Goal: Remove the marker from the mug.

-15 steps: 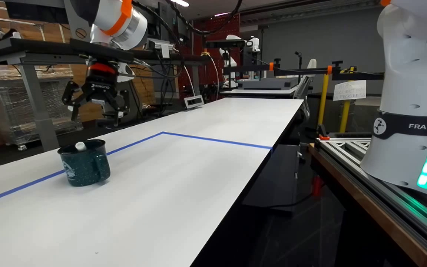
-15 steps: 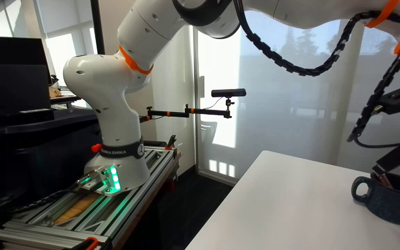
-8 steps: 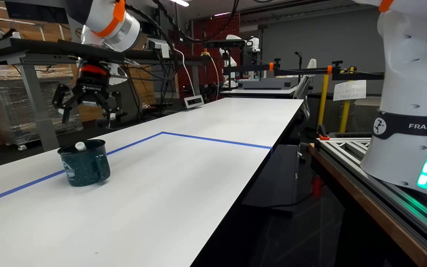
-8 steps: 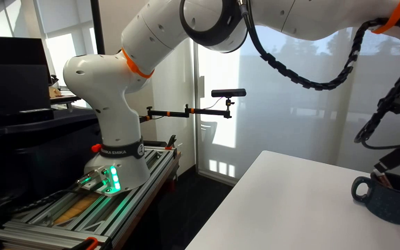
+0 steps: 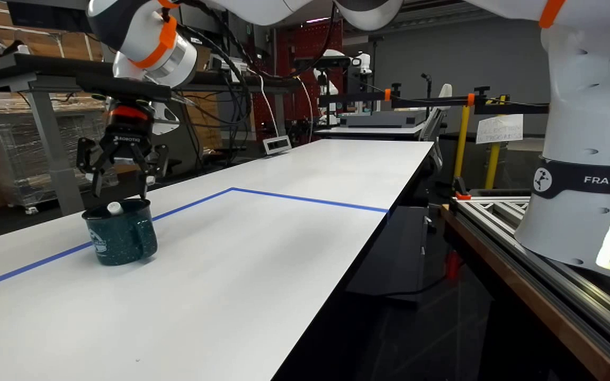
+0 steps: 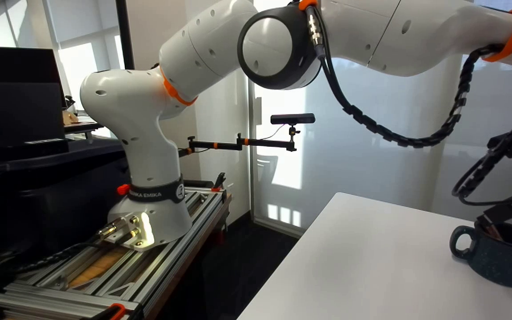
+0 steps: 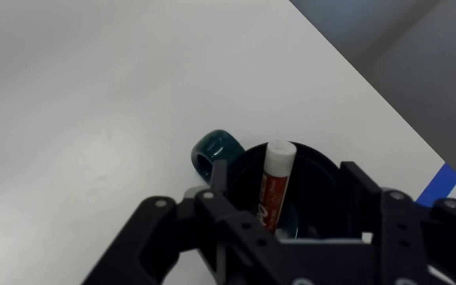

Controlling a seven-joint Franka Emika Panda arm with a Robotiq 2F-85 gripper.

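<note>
The squat dark teal mug (image 5: 122, 239) stands upright on the white table; it shows in an exterior view (image 6: 502, 262) and in the wrist view by its handle (image 7: 217, 150). The marker, reddish-orange with a white end (image 7: 273, 192), leans inside the mug, its white end (image 5: 115, 208) sticking above the rim. My gripper (image 5: 119, 191) is open and points down just above the mug. In the wrist view my gripper (image 7: 283, 171) has one finger on each side of the marker, not touching it. In an exterior view one finger (image 6: 502, 212) hides the marker's white end.
Blue tape (image 5: 305, 198) marks lines on the white table (image 5: 204, 296), one running behind the mug. The table's far edge is close behind the mug. A dark shelf (image 5: 19, 71) stands behind the arm. The robot base (image 5: 591, 159) is on a separate stand.
My gripper has moved left in an exterior view and come down nearer the mug, staying open. The mug and marker have not moved. The base light has turned from green to white.
</note>
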